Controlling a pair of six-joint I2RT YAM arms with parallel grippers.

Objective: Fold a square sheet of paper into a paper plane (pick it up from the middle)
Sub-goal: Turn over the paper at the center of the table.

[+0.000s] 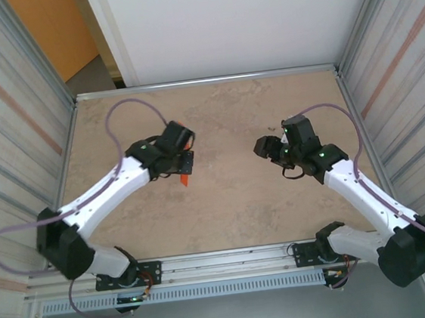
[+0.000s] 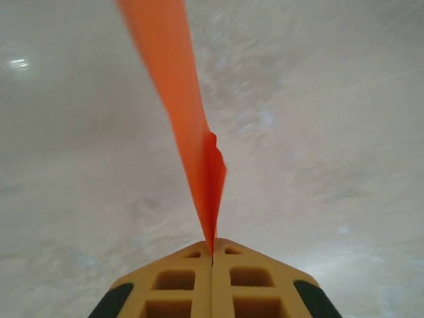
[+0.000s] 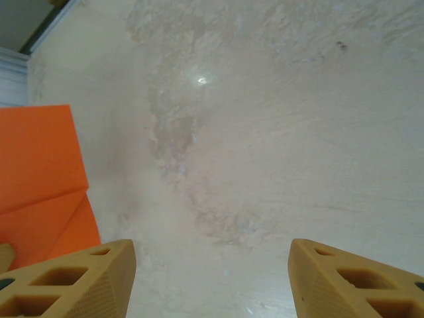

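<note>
Left end effector (image 2: 212,250): we see its jaws fully closed on one end of the orange sheet of paper (image 2: 193,132), which runs away from the pinch edge-on as a narrow, creased strip. In the overhead view the sheet sits at that end effector, left of centre over the worktop (image 1: 232,202). We cannot tell whether any part of it touches the surface.

Right end effector (image 3: 212,271): its jaws stand well apart with nothing between them. Its wrist view shows a folded flap of the sheet off to the left, outside both fingers.

We judge the main risk to be the single narrow grip. Thin paper held at one end can sag, swing or slip out if the left arm moves quickly, which would spoil the alignment of the next crease. A second risk is the right end effector closing beside the flap, or crumpling it, because the paper lies outside its jaws.
</note>
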